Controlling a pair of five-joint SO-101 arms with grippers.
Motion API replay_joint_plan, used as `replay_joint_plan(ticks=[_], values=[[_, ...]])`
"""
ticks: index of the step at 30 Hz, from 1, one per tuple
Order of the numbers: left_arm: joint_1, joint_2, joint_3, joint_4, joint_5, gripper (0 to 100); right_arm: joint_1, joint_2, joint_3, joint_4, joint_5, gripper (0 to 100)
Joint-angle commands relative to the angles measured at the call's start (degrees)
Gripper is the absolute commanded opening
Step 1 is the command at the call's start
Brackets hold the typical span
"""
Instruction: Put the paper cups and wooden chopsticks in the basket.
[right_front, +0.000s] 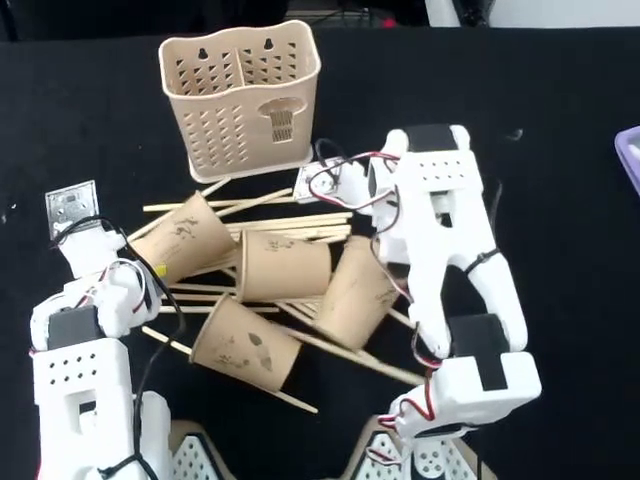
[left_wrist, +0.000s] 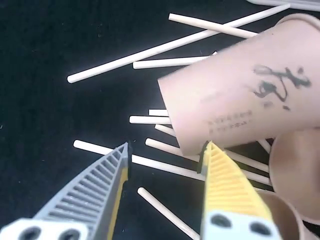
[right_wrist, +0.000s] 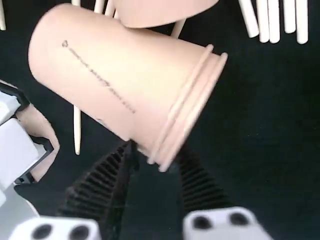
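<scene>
While the basket (right_front: 225, 120) looks empty at the tabletop's (right_front: 90, 110) far edge: nothing done yet.
Paper cups (right_front: 285, 265), chopsticks (right_front: 290, 222): all heaped mid-tabletop, still to go in.
Left gripper (left_wrist: 166, 146): jaws spread beside one cup (left_wrist: 240, 90).
Right gripper (right_wrist: 155, 149): jaws closing on another cup (right_wrist: 115, 75) at its rim.

The table (right_front: 560, 90) is covered in black; a purple thing (right_front: 630, 155), perhaps a tray, lies at its edge.

A purple object (right_front: 630, 160) lies on the black table (right_front: 560, 80).
</scene>
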Motion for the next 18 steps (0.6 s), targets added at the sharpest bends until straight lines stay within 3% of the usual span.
replay_joint_plan(ticks=[1, 9, 18], values=[[0.31, -0.79, -0.57, -0.70, -0.09, 24, 0.44, -2.86, -3.38, 2.20, -0.97, 0.9], [0.31, -0.79, -0.57, -0.70, -0.09, 24, 5.01, -17.80, -3.82, 2.20, -0.97, 1.1], [0.40, -0.97, -0.22, -0.79, 0.09, 24, 15.38, -28.70, -4.79, 0.62, 1.85, 1.1]])
